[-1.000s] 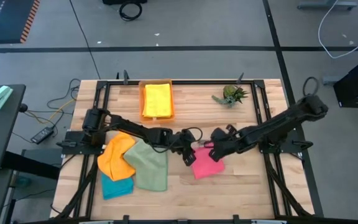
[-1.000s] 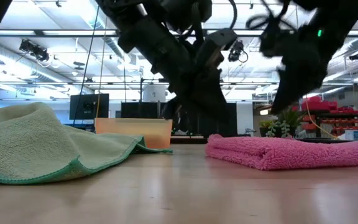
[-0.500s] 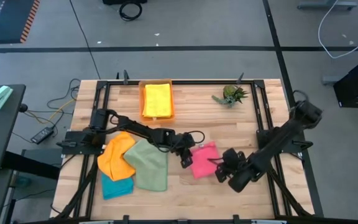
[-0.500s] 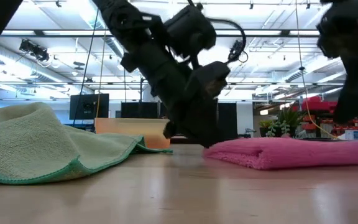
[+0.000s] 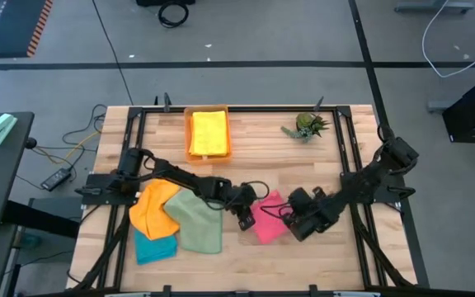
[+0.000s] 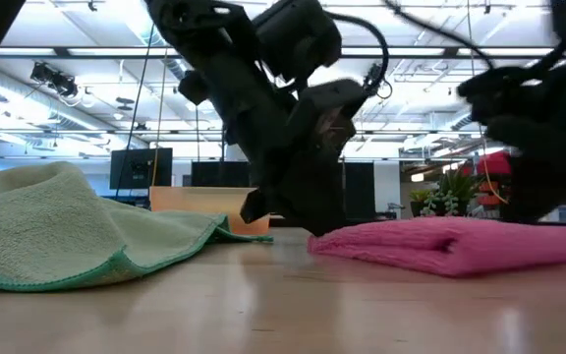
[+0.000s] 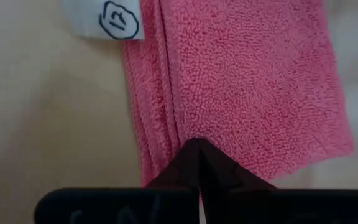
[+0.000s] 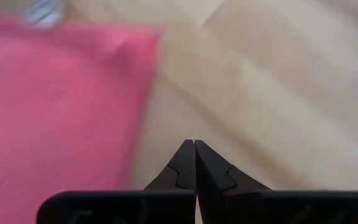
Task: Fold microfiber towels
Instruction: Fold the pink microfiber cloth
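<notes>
Pink towel (image 5: 267, 219) is lying folded on the bench (image 5: 320, 247), taken here as the landmark. Left tool (image 5: 245, 218) is pressing at the towel's left edge, fingers pressed together and pinching nothing; its wrist view shows the tips meeting over the stacked hem, next to a white care tag (image 7: 112, 18). Right tool (image 5: 297, 226) is sitting just beside the towel's right edge, fingers likewise pressed together and empty, tips over bare wood. Risk, as judged: a shut left tool sliding across the layered hem could drag the top layer and open the fold; the right tool nudging sideways could skew the towel. Sage green towel (image 5: 196, 218) is lying unfolded left of the pink towel, overlapping the orange towel (image 5: 154, 207), with the teal towel (image 5: 155, 246) below them. Beyond the pink towel, the orange tray (image 5: 208, 133) is holding a folded yellow towel (image 5: 209, 130); a small plant (image 5: 308, 125) is standing near it. The left arm is spanning the sage towel, blocking access there.
</notes>
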Controlling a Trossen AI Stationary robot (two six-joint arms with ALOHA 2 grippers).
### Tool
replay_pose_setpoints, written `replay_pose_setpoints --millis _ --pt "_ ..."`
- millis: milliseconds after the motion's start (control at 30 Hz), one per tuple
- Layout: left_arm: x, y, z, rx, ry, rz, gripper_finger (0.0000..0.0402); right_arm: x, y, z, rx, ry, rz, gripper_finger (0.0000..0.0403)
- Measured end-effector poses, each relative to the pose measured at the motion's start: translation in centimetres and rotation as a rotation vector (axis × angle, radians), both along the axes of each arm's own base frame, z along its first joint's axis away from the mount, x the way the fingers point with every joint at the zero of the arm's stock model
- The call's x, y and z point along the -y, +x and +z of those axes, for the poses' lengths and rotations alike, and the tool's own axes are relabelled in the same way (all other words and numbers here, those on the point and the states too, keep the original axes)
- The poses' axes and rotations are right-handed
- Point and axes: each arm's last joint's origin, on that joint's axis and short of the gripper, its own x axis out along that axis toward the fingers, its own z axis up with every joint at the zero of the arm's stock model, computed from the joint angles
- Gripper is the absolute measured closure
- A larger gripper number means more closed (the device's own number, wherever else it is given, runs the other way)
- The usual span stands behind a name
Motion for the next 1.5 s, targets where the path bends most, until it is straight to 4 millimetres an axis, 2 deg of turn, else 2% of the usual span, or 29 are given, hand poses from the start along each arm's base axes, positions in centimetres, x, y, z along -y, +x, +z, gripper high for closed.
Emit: replay_pose_setpoints --millis 167,233,333,433,567,667,800,933,1067,1167,1300,1500 --pt "2.7 0.2 0.4 0.088 -0.082 -0.047 0.0388 3.1 1.3 0.6 -0.113 -0.074 0.100 0.0400" --pt "2.6 0.2 0.8 0.099 -0.083 -0.025 0.0394 4.3 1.5 1.7 -0.118 -0.066 0.141 0.0400" --pt "1.2 0.5 1.7 0.126 -0.068 0.026 0.0395 5.2 1.2 4.2 -0.071 0.029 0.196 0.0400" --pt "-0.4 0.5 2.9 0.134 -0.056 0.060 0.0386 4.4 0.1 6.7 0.033 0.198 0.256 0.0400" --pt "-1.5 0.5 3.9 0.168 -0.044 0.025 0.0394 1.1 -1.6 8.0 0.123 0.314 0.322 0.0400" --pt "-1.5 0.5 3.9 0.164 -0.057 -0.010 0.0395 -1.7 -2.2 7.3 0.167 0.361 0.353 0.0400" --pt "-0.8 0.3 3.1 0.128 -0.038 -0.049 0.0390 -5.1 -1.8 4.8 0.290 0.416 0.388 0.0400" --pt "0.2 0.2 2.3 0.105 -0.037 -0.069 0.0396 -6.2 -1.2 1.8 0.301 0.439 0.353 0.0400" --pt "1.4 0.1 1.2 0.082 -0.033 -0.095 0.0391 -6.2 -1.0 -0.3 0.238 0.401 0.322 0.0400" --pt "2.0 -0.1 0.3 0.044 -0.031 -0.104 0.0395 -6.0 -0.9 -1.1 0.195 0.375 0.335 0.0400" --pt "2.1 -0.1 0.0 0.033 -0.057 -0.074 0.0394 -5.2 -0.5 -1.0 0.140 0.322 0.401 0.0400" --pt "0.9 0.4 0.2 0.070 -0.055 -0.038 0.0394 -1.4 0.8 0.7 0.073 0.179 0.532 0.0400"
